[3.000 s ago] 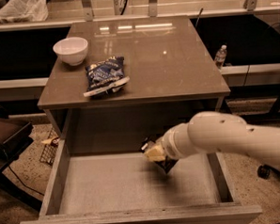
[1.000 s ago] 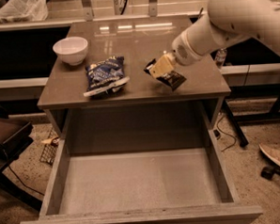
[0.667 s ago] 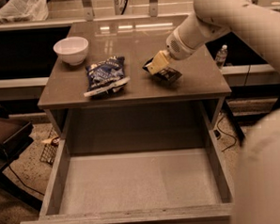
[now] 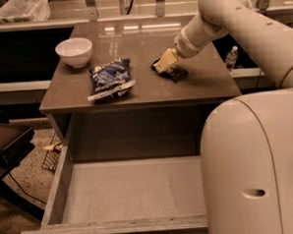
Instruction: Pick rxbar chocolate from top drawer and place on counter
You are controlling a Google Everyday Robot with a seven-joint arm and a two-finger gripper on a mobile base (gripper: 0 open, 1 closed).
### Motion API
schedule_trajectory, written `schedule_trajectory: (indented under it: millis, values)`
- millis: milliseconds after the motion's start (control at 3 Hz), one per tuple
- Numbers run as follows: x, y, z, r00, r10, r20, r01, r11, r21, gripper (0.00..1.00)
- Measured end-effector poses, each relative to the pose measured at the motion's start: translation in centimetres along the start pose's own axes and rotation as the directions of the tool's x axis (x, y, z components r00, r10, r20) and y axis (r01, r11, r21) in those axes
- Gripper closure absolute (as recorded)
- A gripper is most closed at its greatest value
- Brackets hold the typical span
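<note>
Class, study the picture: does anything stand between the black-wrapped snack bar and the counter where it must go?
Nothing visible does. The flat black-wrapped snack bar is already down at the glossy grey-brown counter top, with the yellowish gripper right over it. The crinkled blue-and-white bag lies apart, off to one side.

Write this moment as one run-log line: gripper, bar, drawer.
gripper: at black-wrapped flat rxbar chocolate | bar: on glossy grey-brown counter, right of crinkled blue-and-white bag | wide grey top drawer: open, bar not inside

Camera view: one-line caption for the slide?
Gripper at the rxbar on the counter, right of the bag and bowl; drawer open below.
</note>
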State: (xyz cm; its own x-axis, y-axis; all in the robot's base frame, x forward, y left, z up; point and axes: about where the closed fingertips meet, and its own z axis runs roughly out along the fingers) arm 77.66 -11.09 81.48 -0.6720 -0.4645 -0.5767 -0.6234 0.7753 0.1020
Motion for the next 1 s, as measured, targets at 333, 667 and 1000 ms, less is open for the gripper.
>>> schedule_trajectory:
  millis: [333,667,1000]
  values:
    - [-0.01,0.0,0.0,1.0,0.0,0.0,0.0,1.0,0.0,1.0]
    - [0.0,0.0,0.01,1.0,0.0,0.0,0.0,1.0,0.0,0.86]
    - [-0.07,0.02,-0.07,1.0,0.0,0.0,0.0,1.0,0.0,0.62]
